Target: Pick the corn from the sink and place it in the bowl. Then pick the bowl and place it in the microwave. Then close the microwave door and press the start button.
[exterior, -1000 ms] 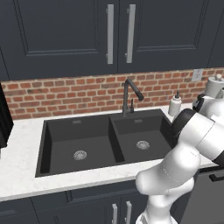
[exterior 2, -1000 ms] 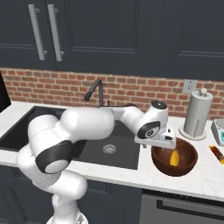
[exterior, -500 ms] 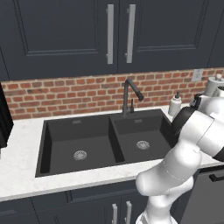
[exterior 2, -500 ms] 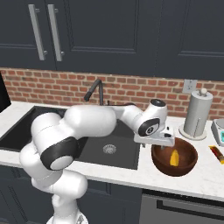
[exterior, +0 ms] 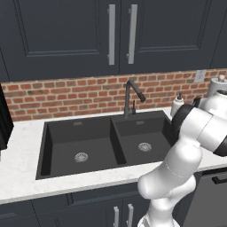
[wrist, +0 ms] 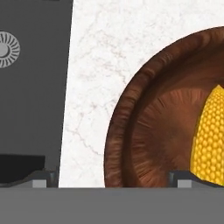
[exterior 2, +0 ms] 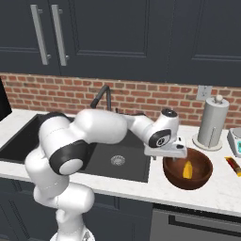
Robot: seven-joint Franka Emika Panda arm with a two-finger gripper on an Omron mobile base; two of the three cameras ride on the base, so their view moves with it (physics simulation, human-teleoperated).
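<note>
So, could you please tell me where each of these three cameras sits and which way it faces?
Left base view: behind the arm on its left, facing the sink and tap; white arm at lower right.
Right base view: behind on the right, facing the bowl with corn; arm and open end effector show.
Hand view: looks down at the bowl rim; dark fingertips at bottom.
Both base views share sink and tap.

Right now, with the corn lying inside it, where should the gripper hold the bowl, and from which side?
Probably the bowl wall nearest the sink, taken from above with one finger inside. The rim is open there; the corn lies toward the far side. The open gripper hangs near that rim.
</note>
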